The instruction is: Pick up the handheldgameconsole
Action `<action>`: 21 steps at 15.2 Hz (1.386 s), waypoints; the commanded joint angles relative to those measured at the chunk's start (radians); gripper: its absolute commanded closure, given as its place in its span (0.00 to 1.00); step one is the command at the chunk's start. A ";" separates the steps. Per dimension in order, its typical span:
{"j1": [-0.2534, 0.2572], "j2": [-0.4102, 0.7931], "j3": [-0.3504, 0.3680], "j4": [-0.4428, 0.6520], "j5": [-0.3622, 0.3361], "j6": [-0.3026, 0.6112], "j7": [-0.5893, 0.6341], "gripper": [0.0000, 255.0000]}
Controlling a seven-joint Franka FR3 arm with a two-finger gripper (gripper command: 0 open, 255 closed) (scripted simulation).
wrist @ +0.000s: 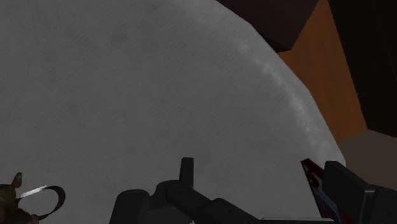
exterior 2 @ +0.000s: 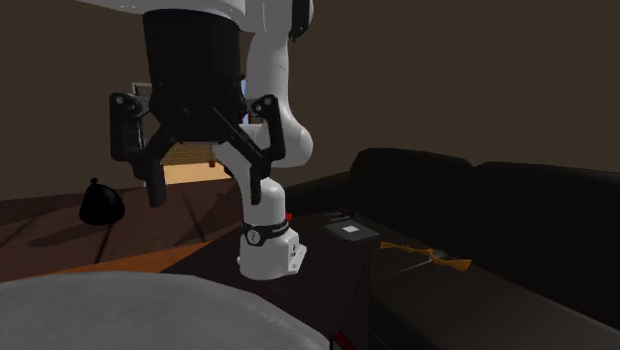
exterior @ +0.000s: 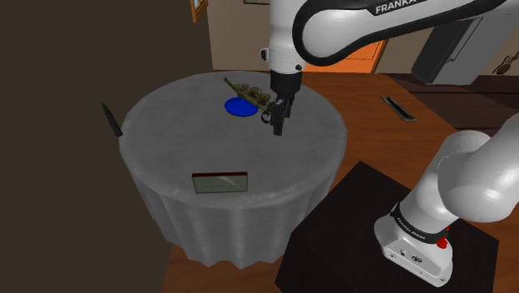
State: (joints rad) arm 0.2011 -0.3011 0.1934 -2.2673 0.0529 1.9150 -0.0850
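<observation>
Round grey-draped bench (exterior: pixel 166 141) in a dim room. The handheldgameconsole (exterior: pixel 220 183) stands upright near the rim, lower middle of the shoulder view, long axis running left-right. The end effector (exterior: pixel 278 123) hangs released, fingers apart, up and right of it by a blue disc (exterior: pixel 240 106). The path down-left looks clear imo.

One console (exterior: pixel 220 182), one blue disc (exterior: pixel 241 107)
</observation>
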 commanded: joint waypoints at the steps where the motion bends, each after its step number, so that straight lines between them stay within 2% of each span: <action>1: 0.017 0.061 0.021 0.020 -0.004 0.047 -0.011 0.00; 8: 0.072 0.268 0.090 0.129 -0.048 0.163 -0.037 0.00; 16: 0.150 0.505 0.153 0.289 -0.144 0.250 -0.047 0.00; 21: 0.156 0.539 0.150 0.272 -0.161 0.299 -0.038 0.00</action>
State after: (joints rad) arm 0.3568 0.2300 0.3446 -1.9927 -0.1039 2.2030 -0.1243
